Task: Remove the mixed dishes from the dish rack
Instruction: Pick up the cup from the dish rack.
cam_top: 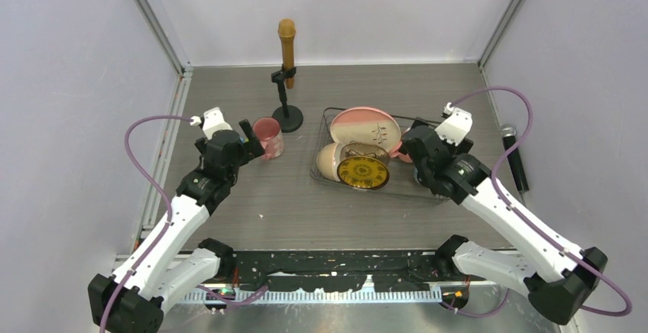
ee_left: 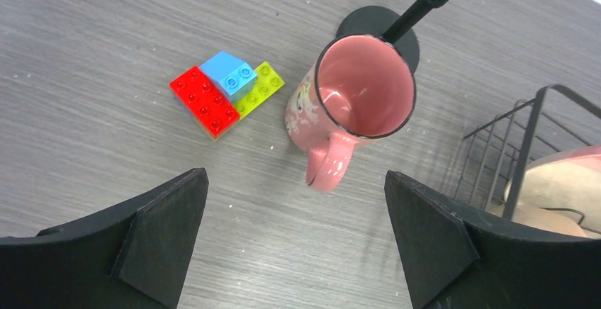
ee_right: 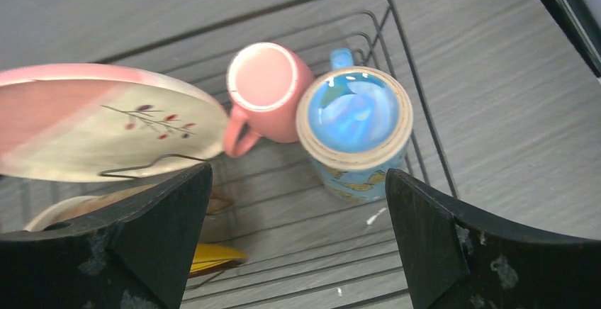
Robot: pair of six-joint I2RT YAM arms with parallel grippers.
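Your left gripper [ee_left: 294, 208] gapes empty, unloaded mug [ee_left: 361, 89] at one o'clock; your right gripper [ee_right: 298, 179], equally wide and empty, should next seize the pink mug [ee_right: 266, 89] in the dish rack [ee_right: 397, 11].

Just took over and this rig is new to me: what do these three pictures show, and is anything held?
Two robot arms at a table. One camera looks down from above; one rides each wrist, black fingers at the bottom. The left end effector hangs open over a pink mug on the table, near toy blocks. The right end effector hangs open over the dish rack, which contains a large plate, a second pink mug, a blue mug and a yellow plate. Nothing is held.
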